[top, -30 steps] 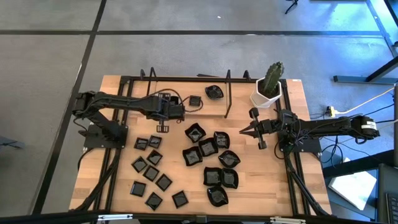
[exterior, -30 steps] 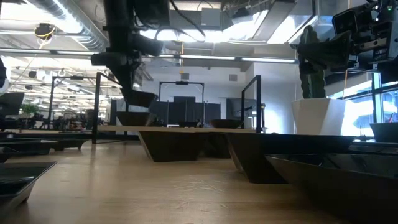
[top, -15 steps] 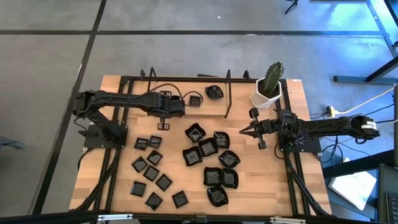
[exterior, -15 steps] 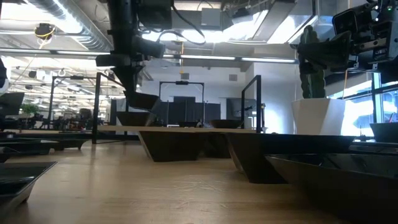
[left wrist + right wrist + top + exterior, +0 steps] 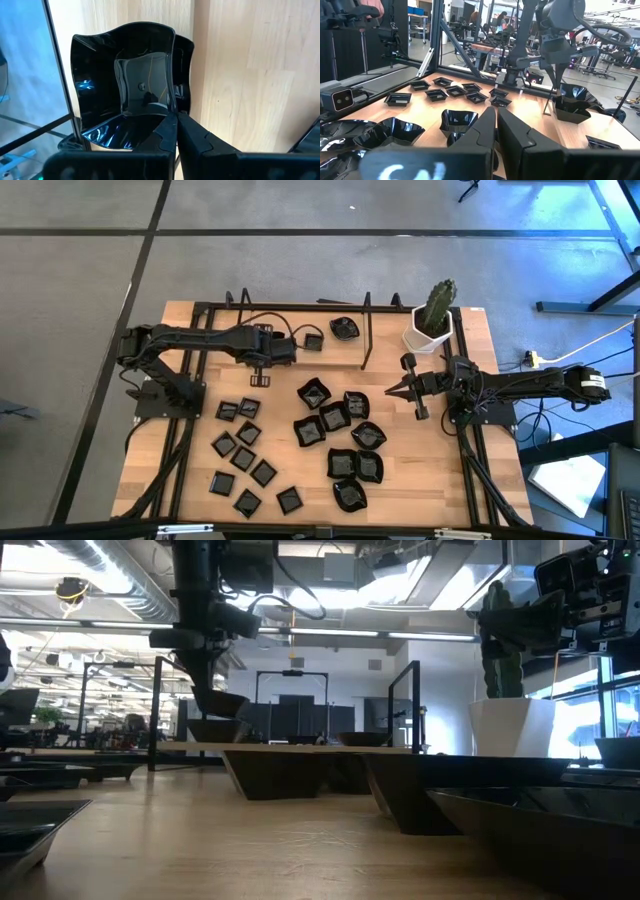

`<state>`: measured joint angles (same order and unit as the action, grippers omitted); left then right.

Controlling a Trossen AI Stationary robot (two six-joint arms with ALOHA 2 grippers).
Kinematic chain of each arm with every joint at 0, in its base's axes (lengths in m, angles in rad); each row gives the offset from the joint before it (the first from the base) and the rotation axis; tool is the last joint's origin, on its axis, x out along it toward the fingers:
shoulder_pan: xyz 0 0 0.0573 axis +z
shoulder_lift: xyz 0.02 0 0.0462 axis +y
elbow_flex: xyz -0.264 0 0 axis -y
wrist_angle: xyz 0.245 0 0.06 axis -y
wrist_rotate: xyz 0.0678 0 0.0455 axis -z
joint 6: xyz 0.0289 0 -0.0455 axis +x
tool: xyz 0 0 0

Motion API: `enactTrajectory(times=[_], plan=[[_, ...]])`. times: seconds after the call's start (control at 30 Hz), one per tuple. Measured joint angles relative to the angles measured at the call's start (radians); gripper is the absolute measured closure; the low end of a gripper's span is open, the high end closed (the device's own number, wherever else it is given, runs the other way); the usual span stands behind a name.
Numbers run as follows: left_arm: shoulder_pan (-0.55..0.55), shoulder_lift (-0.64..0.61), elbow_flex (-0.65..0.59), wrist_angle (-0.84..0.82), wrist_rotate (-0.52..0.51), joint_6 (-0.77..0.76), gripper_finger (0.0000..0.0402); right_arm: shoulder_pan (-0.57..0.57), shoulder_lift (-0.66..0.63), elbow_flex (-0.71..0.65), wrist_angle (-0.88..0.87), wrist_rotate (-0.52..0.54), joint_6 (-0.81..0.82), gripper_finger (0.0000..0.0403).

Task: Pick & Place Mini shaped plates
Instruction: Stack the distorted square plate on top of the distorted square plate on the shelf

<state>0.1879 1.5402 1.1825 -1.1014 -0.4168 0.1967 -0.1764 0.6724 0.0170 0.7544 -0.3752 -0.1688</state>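
Where seen from above: left gripper clamped on a wavy-edged plate, well away from the cactus pot, toward the table's back edge; right gripper pinched together, holding nothing, just beside the pot. Low view: same plate aloft above the tabletop. Left wrist view: fingertips pinching the rim. Right wrist view: small square plates grouped on the wood.
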Motion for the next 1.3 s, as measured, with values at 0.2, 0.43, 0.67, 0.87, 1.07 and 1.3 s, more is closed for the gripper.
enactTrajectory(times=[0.2,0.43,0.67,0.87,1.07,1.3], plan=[[0.0,0.0,0.0,-0.002,0.007,0.064,0.04,0.0,0.0,0.0,0.0,0.0,0.0,0.0382],[0.019,0.0,0.0,-0.002,0.017,0.064,0.04,0.0,0.0,0.0,0.0,0.0,0.0,0.0382],[0.019,0.0,0.0,-0.001,0.023,0.104,0.04,0.0,0.0,0.0,0.0,0.01,-0.023,0.0382],[0.02,0.007,0.0,0.001,0.044,0.111,0.04,0.0,0.0,0.0,-0.004,0.016,-0.023,0.0382],[0.034,0.039,-0.002,-0.001,0.053,0.112,0.04,0.0,0.0,0.0,-0.004,0.016,-0.023,0.0382],[0.043,0.048,-0.002,0.01,0.053,0.113,0.0399,0.0,0.0,0.0,-0.004,0.017,-0.023,0.0382]])
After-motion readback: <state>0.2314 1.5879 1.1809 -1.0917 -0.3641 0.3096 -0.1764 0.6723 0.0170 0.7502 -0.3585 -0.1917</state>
